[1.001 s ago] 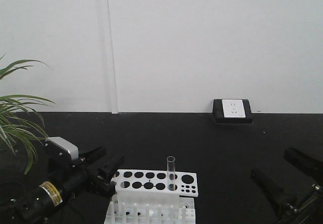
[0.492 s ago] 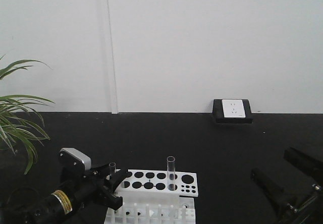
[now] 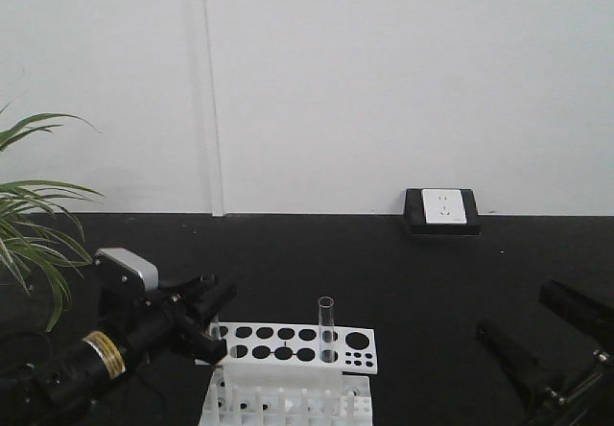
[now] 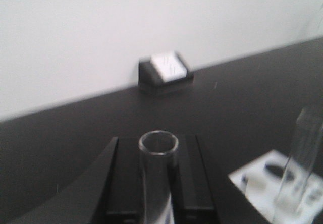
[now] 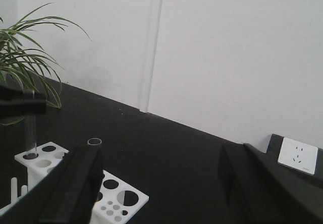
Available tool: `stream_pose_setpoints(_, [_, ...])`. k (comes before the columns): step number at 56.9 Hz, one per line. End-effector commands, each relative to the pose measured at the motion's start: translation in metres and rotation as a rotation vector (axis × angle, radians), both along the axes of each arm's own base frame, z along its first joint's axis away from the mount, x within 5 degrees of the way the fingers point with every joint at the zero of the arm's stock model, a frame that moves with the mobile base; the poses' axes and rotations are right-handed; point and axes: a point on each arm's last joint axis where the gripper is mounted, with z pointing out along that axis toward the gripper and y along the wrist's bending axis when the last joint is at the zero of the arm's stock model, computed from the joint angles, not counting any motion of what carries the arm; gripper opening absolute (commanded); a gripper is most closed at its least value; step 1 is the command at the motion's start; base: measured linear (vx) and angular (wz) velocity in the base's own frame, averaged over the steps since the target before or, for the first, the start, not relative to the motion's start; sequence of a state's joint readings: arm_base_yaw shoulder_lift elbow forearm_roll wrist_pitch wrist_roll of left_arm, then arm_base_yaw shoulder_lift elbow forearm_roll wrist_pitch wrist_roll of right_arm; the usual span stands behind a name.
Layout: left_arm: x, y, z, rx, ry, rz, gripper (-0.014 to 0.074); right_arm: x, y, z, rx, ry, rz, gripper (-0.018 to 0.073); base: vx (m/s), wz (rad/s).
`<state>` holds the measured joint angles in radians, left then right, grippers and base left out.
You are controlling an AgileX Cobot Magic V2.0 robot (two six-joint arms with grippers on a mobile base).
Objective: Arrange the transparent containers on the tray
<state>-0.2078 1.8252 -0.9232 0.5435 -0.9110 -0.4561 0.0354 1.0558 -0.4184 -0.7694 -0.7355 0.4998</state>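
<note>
My left gripper (image 3: pixel 207 303) is shut on one transparent container (image 4: pixel 158 176), a clear glass test tube standing upright between the black fingers, its open rim level with the fingertips. In the right wrist view this held tube (image 5: pixel 31 131) hangs over the left end of the white rack (image 3: pixel 288 344), its bottom at a rack hole. A second transparent container (image 3: pixel 325 328) stands upright in a rack hole to the right. My right gripper (image 3: pixel 539 328) stands open and empty at the lower right, well apart from the rack. The tray is out of view.
A green potted plant (image 3: pixel 34 239) leans in from the left edge. A white wall socket in a black housing (image 3: pixel 441 210) sits at the back where the black tabletop (image 3: pixel 384 272) meets the white wall.
My left gripper went from open beside the rack to shut on a test tube, and has since risen slightly with it. The right gripper has not moved.
</note>
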Motion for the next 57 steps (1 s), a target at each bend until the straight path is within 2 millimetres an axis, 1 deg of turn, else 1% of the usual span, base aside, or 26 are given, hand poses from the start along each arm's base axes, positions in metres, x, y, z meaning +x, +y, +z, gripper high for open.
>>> stream_pose_setpoints(1, [-0.015,0.000,0.077,-0.085,-0.215,-0.044,-0.0008,0.000,0.001,0.018,0.047,-0.095,0.020,0.0530,0.00,0.00])
stream_pose_setpoints(2, [-0.017,0.001,0.084,-0.080,-0.223,-0.046,-0.0008,0.000,0.001,0.018,0.047,-0.095,0.020,0.0530,0.00,0.00])
stream_pose_setpoints(5, [-0.027,0.002,0.115,-0.028,-0.273,-0.040,-0.0008,0.000,0.001,0.018,0.048,-0.094,0.021,0.0530,0.00,0.00])
stream_pose_setpoints(8, [-0.035,0.005,0.139,0.023,-0.305,-0.015,-0.0008,0.000,0.001,0.018,0.048,-0.094,0.021,0.0530,0.00,0.00])
stream_pose_setpoints(13, [-0.051,0.014,0.180,0.009,-0.315,0.052,-0.0008,0.001,0.001,0.017,0.050,-0.094,0.025,0.0530,0.00,0.00])
stream_pose_setpoints(17, [-0.064,0.022,0.203,-0.027,-0.298,0.103,-0.0008,0.003,0.003,0.015,0.061,-0.095,0.043,0.0530,0.00,0.00])
stream_pose_setpoints(20, [-0.076,0.027,0.216,-0.030,-0.295,0.131,-0.0008,0.007,0.005,0.014,0.075,-0.100,0.069,0.0530,0.00,0.00])
stream_pose_setpoints(23, [-0.086,0.029,0.222,0.014,-0.318,0.141,-0.0008,0.013,0.010,0.013,0.087,-0.098,0.101,0.0530,0.00,0.00])
stream_pose_setpoints(27, [-0.099,0.031,0.231,0.083,-0.355,0.148,-0.0008,0.026,0.022,0.012,0.089,-0.079,0.154,0.0530,0.00,0.00])
stream_pose_setpoints(34, [-0.114,0.036,0.241,0.049,-0.335,0.166,-0.0008,0.054,0.051,0.011,0.090,-0.049,0.252,0.0530,0.00,0.00])
stream_pose_setpoints(35, [-0.114,0.037,0.241,0.052,-0.331,0.172,-0.0008,0.057,0.056,0.012,0.091,-0.053,0.266,0.0530,0.00,0.00])
stream_pose_setpoints(38, [-0.115,0.039,0.241,0.057,-0.319,0.190,-0.0008,0.068,0.067,0.009,0.091,-0.036,0.297,0.0530,0.00,0.00])
stream_pose_setpoints(45, [-0.116,0.043,0.241,0.060,-0.287,0.233,-0.0008,0.093,0.085,0.004,0.096,-0.023,0.332,0.0530,0.00,0.00])
stream_pose_setpoints(49, [-0.116,0.044,0.240,0.063,-0.280,0.242,-0.0008,0.106,0.093,0.001,0.102,-0.025,0.347,0.0530,0.00,0.00])
stream_pose_setpoints(57, [-0.114,0.044,0.239,0.066,-0.269,0.253,-0.0008,0.127,0.100,-0.005,0.110,-0.017,0.354,0.0530,0.00,0.00])
